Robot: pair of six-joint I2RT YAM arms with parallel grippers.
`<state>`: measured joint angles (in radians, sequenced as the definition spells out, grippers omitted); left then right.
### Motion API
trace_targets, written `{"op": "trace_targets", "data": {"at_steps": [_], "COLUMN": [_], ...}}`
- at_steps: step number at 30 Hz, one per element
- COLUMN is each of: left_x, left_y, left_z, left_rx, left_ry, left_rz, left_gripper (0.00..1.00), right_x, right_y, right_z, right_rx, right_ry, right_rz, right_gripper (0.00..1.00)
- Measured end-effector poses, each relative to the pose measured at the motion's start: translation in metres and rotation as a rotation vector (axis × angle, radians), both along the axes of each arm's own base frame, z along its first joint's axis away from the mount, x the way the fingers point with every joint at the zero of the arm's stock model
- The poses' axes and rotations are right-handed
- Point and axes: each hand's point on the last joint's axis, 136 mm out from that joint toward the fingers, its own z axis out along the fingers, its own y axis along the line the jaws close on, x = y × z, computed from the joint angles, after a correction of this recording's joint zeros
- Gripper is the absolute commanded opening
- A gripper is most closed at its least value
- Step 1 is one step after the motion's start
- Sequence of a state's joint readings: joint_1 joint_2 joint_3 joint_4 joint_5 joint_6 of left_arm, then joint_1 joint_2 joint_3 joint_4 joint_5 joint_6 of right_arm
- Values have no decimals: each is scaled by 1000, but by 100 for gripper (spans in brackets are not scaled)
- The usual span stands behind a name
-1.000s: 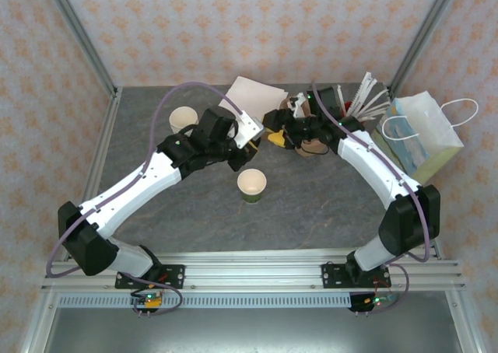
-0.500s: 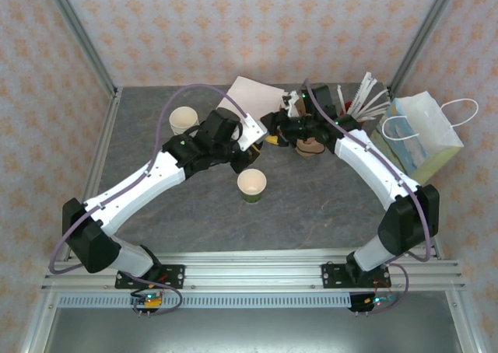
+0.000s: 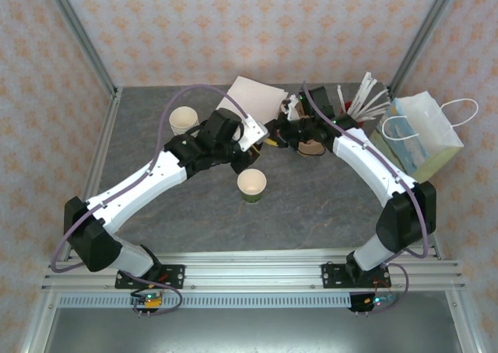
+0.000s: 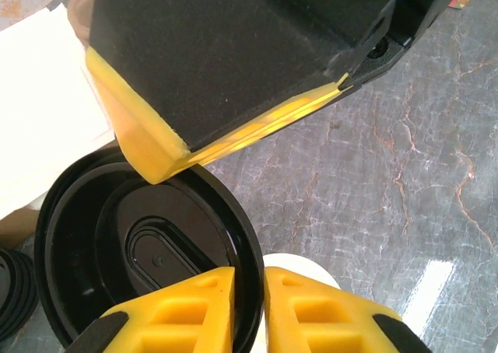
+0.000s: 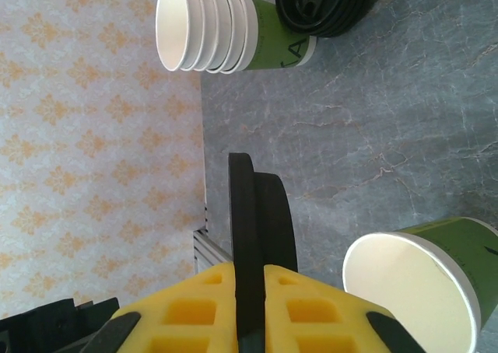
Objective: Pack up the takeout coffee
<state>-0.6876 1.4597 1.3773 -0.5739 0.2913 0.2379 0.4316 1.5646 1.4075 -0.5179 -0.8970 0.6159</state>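
Observation:
The takeout coffee's cup (image 3: 251, 183), a single green paper cup with a cream inside, stands lidless mid-table; it is at the lower right in the right wrist view (image 5: 412, 279), and its white rim (image 4: 307, 263) peeks out behind my left fingers. Above and behind it both grippers meet on one black lid (image 4: 156, 244). My left gripper (image 4: 249, 279) is shut on the lid's rim. My right gripper (image 5: 249, 271) is shut on the same lid, seen edge-on (image 5: 247, 205); its yellow finger (image 4: 136, 131) presses the lid's far side. From above, the left gripper (image 3: 255, 151) and right gripper (image 3: 274, 138) nearly touch.
A stack of lidless cups (image 3: 184, 120) stands at the back left, a stack of bare black lids (image 5: 323, 7) beside it in the right wrist view. White napkins (image 3: 253, 98) lie at the back. A white paper bag (image 3: 424, 135) stands at the right, straws (image 3: 366, 96) beside it.
My right gripper's jaws have closed onto the black lid that the left gripper holds. Both grippers have drawn a little closer together.

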Motion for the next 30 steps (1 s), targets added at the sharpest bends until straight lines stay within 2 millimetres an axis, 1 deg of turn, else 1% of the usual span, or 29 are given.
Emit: {"op": "trace_targets", "data": {"at_steps": [2, 6, 7, 9, 13, 17, 21, 25, 27, 30], "left_x": [1, -1, -2, -6, -17, -18, -12, -7, -4, 5], "left_y": [1, -1, -2, 1, 13, 18, 15, 13, 13, 11], "left_z": [0, 1, 2, 5, 11, 13, 6, -8, -9, -4], "left_rx": [3, 22, 29, 44, 74, 106, 153, 217, 248, 289], "left_ry": [-2, -24, -38, -70, -149, -228, -314, -396, -437, -506], "left_rz": [4, 5, 3, 5, 11, 11, -26, -83, -103, -117], "left_gripper": [28, 43, 53, 58, 66, 70, 72, 73, 73, 72], "right_x": [0, 1, 1, 3, 15, 23, 19, 15, 12, 9], "right_y": [-1, -2, -3, -6, -21, -29, -26, -25, -25, -25], "right_z": [-1, 2, 2, 2, 4, 0, -5, -4, -2, 2], "right_rx": [-5, -5, -3, 2, 36, 80, 109, 137, 149, 160], "right_ry": [5, 16, 22, 42, 94, 162, 224, 253, 258, 260], "right_rz": [-3, -15, -20, -38, -108, -172, -185, -187, -184, -180], "right_gripper": [13, 12, 12, 11, 11, 11, 11, 11, 11, 11]}}
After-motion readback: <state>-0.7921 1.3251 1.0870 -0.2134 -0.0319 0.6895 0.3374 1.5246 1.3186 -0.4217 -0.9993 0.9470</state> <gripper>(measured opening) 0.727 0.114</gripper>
